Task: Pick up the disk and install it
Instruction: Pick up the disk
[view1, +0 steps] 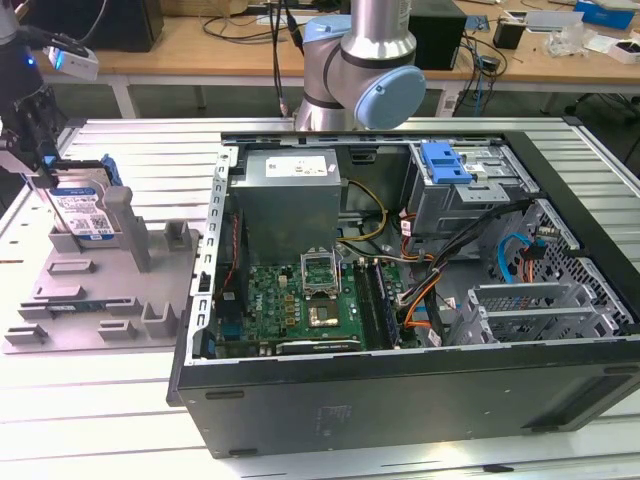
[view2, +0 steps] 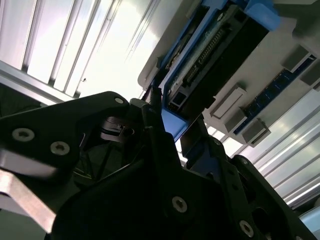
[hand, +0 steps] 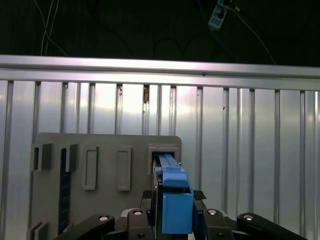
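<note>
The disk (view1: 85, 212) stands on edge in a slot of the grey holder block (view1: 100, 290) at the exterior view's left, its white-and-blue label facing out and its blue carrier frame around it. My gripper (view1: 45, 170) comes down on its top edge from above. In both wrist views the black fingers (view2: 155, 115) sit tight against either side of the disk's blue frame (hand: 175, 200), so the gripper (hand: 176, 225) is shut on the disk (view2: 215, 45). The disk still rests in the holder slot.
An open computer case (view1: 400, 380) lies to the exterior view's right of the holder. Inside it are a grey power supply box (view1: 290, 200), a green mainboard (view1: 300, 300) and a metal drive cage with a blue latch (view1: 445, 165). The arm's base (view1: 360, 70) stands behind the case.
</note>
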